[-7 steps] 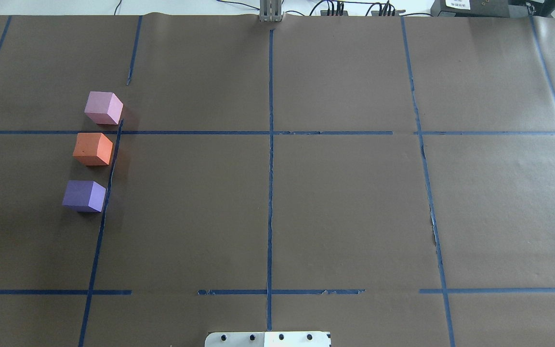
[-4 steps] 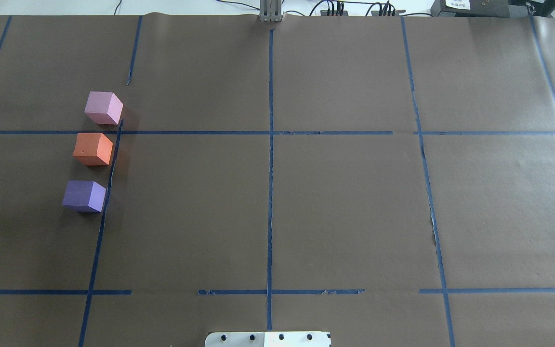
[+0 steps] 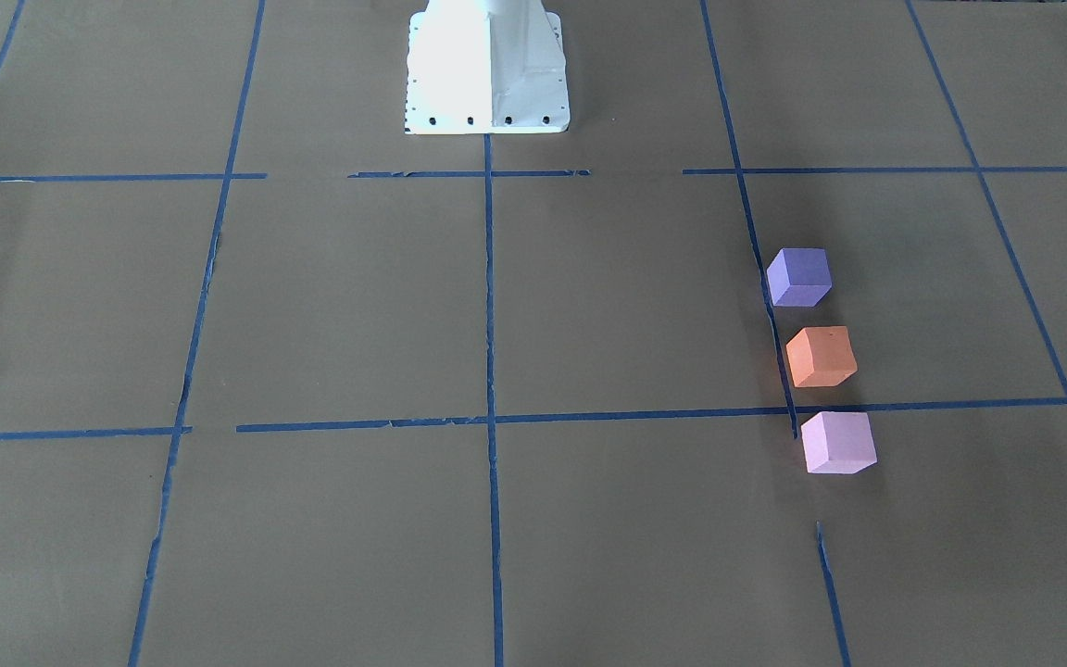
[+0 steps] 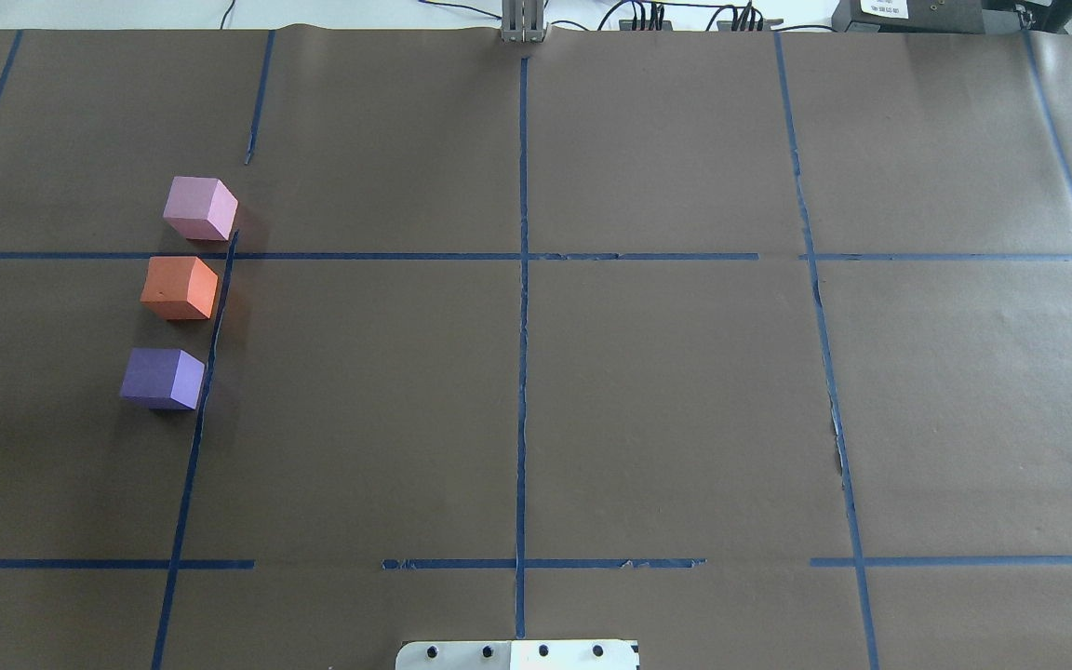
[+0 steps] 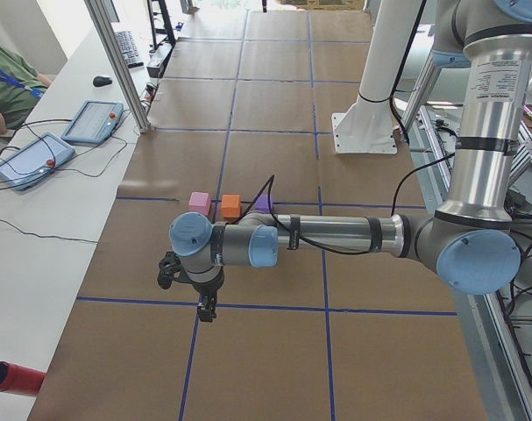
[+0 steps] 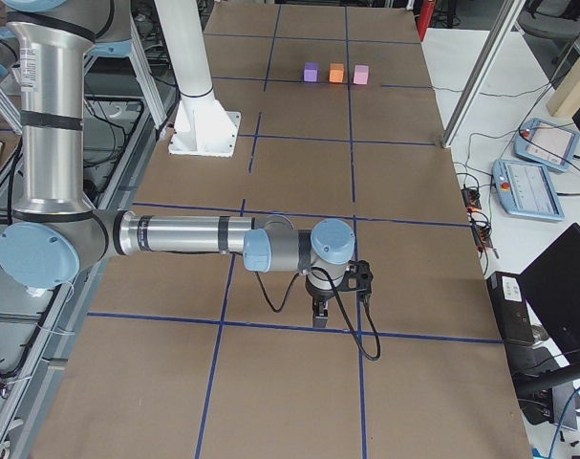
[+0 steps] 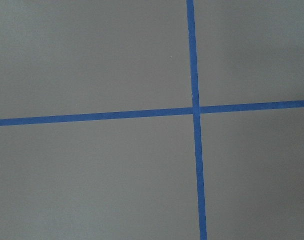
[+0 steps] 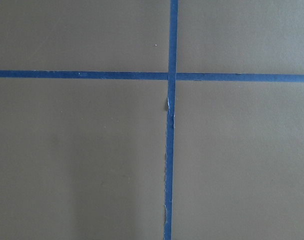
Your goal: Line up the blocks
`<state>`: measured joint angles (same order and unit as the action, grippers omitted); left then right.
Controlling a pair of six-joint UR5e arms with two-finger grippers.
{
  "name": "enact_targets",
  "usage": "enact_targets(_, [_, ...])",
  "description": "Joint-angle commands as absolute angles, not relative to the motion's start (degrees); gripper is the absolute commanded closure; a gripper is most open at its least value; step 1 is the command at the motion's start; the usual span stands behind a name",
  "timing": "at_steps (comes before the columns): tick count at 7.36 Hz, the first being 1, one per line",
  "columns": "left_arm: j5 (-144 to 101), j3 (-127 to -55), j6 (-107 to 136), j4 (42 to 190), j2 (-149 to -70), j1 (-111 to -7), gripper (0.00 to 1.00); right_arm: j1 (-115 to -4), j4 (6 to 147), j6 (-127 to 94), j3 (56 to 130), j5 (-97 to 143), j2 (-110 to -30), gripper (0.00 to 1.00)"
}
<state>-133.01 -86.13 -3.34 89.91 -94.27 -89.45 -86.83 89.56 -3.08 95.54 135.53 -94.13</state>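
Observation:
Three cubes stand in a straight line on the brown paper on my left side, small gaps between them: the pale pink block (image 4: 200, 207) farthest from me, the orange block (image 4: 180, 288) in the middle, the violet-purple block (image 4: 162, 378) nearest. The front view shows them too: purple (image 3: 799, 276), orange (image 3: 821, 357), pink (image 3: 837, 443). My left gripper (image 5: 206, 311) shows only in the left side view, hanging away from the blocks near the table's end; I cannot tell whether it is open or shut. My right gripper (image 6: 320, 316) shows only in the right side view, far from the blocks; again I cannot tell.
Blue tape lines (image 4: 522, 279) divide the paper into a grid. My white base (image 3: 487, 69) stands at the table's near edge. Both wrist views show only paper and crossing tape (image 7: 195, 110). Teach pendants (image 5: 24, 162) lie on the operators' side table.

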Motion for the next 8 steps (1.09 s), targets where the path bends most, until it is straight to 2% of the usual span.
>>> enact_targets(1, [-133.0, -86.3, -3.3, 89.9, -94.3, -89.5, 0.00, -86.8, 89.6, -3.1, 95.5, 135.5, -94.1, 0.00])
enact_targets(8, [-133.0, -87.0, -3.3, 89.8, -94.2, -89.5, 0.00, -86.8, 89.6, -3.1, 95.5, 135.5, -94.1, 0.00])
